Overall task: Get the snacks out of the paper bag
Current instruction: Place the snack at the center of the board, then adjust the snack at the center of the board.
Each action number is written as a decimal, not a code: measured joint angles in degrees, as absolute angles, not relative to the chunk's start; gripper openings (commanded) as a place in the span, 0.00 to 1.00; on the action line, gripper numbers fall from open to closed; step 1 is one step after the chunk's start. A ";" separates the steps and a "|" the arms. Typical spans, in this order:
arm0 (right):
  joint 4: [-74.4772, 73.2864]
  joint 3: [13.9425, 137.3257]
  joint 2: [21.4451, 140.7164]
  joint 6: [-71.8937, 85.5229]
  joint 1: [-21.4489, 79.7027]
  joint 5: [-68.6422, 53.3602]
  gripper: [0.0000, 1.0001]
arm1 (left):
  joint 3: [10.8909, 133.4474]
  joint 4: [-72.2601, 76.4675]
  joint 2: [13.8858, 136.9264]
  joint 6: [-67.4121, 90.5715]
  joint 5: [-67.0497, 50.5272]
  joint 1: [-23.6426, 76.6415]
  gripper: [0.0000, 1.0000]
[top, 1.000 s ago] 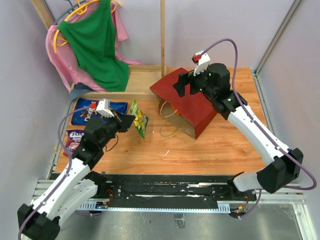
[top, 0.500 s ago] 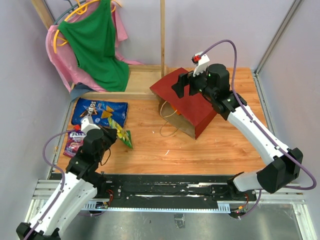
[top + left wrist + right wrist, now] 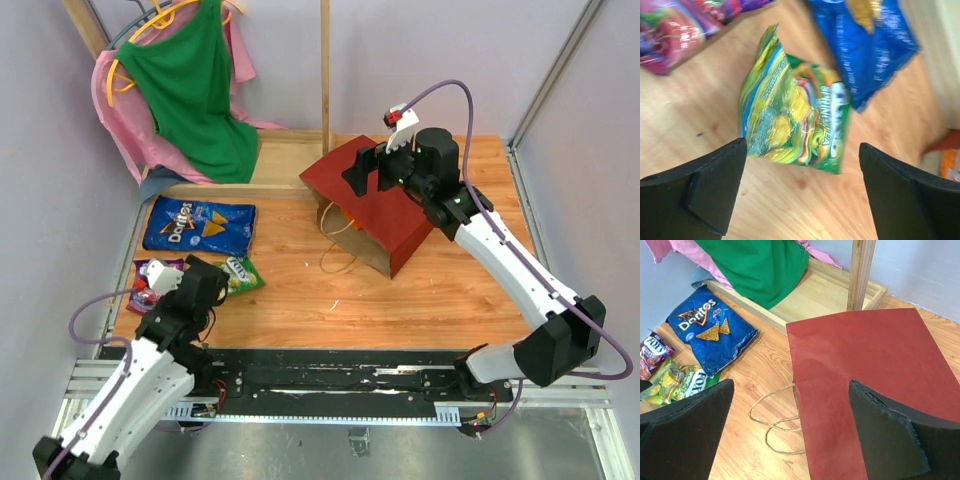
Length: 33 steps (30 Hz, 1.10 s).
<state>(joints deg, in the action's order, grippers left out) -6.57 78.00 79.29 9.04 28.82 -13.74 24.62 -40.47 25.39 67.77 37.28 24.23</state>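
Note:
The paper bag [image 3: 375, 205] lies on its side, dark red face up, its cord handles [image 3: 340, 245] trailing on the table. My right gripper [image 3: 368, 172] hovers open above the paper bag [image 3: 865, 375], holding nothing. Three snacks lie at the left: a blue Doritos bag [image 3: 198, 225], a purple packet [image 3: 150, 275] and a yellow-green packet [image 3: 240, 272]. My left gripper [image 3: 222, 275] is open just short of the yellow-green packet [image 3: 795, 120], which lies flat and free on the wood beyond the left gripper [image 3: 802, 170]. Something orange inside the bag shows at its open mouth.
Green and pink clothes [image 3: 190, 90] hang from a wooden rack at the back left, above a shallow wooden base [image 3: 285, 160] with an upright post [image 3: 325, 70]. Walls close off the left and back; a metal rail [image 3: 520, 210] runs along the right.
My left gripper carried the yellow-green packet down to the near left, then opened and let it go beside the purple packet. The right arm has not moved.

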 measured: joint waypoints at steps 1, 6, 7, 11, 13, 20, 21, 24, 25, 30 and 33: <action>-6.39 77.87 79.29 9.04 28.82 -13.74 0.98 | 25.45 -42.57 28.45 69.87 38.24 24.23 1.00; -6.26 77.14 79.29 9.04 28.82 -13.74 0.98 | 32.34 -52.77 40.14 78.76 43.40 24.23 0.99; -6.28 77.06 79.29 9.02 28.82 -13.74 0.99 | 33.85 -53.84 41.25 79.61 44.31 24.23 0.95; -6.24 77.06 79.26 9.02 28.82 -13.74 0.98 | 37.30 -53.23 40.60 78.76 46.50 24.23 0.45; -6.24 77.06 79.26 9.02 28.82 -13.72 0.99 | 37.21 -50.61 39.35 76.14 46.33 24.23 0.28; -6.24 77.06 79.26 8.99 28.82 -13.74 0.99 | 26.72 -30.09 37.87 61.17 38.11 24.23 0.36; -6.22 77.06 79.26 8.99 28.82 -13.74 0.98 | 25.50 -27.81 39.18 59.81 37.01 24.23 0.36; -6.15 77.03 79.26 8.99 28.82 -13.74 0.98 | 24.34 -21.87 43.79 57.69 36.01 24.21 0.37; -6.11 77.03 79.29 8.99 28.82 -13.78 0.98 | 24.14 -19.81 45.43 57.17 35.86 24.10 0.37; -5.82 77.03 79.29 8.99 28.82 -13.98 0.99 | 23.92 -12.10 52.90 56.99 35.70 23.31 0.37; -5.82 77.03 79.29 8.95 28.82 -13.98 0.99 | 23.79 -9.58 57.25 58.26 35.42 21.47 0.36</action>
